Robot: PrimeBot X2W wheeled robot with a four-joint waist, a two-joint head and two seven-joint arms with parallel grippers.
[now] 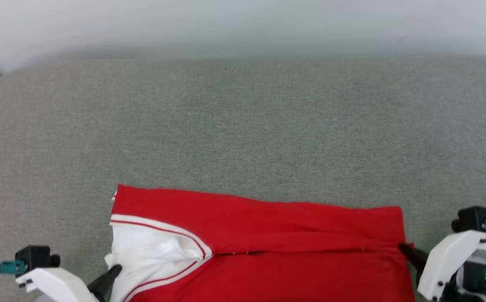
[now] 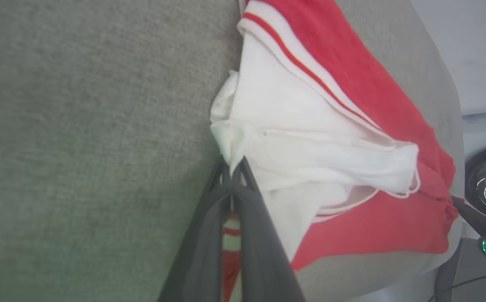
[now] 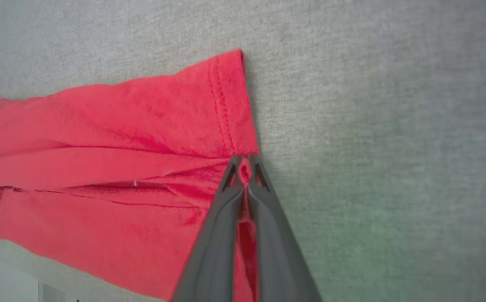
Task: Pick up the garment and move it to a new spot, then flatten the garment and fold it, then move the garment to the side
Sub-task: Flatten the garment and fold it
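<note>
Pinched tight in the left gripper is a white sleeve, and in the right gripper the red hem, so that the shirt, lying at the near edge of the grey table, can seemingly be folded evenly.

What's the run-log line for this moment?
left pincer: shut on garment sleeve | right pincer: shut on hem | garment: partly folded, on grey surface

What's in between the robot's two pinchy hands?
The garment spans the whole stretch, as the head view shows: the left gripper pinches its white sleeve end and the right gripper its red hem end, jaws shut on cloth.
</note>
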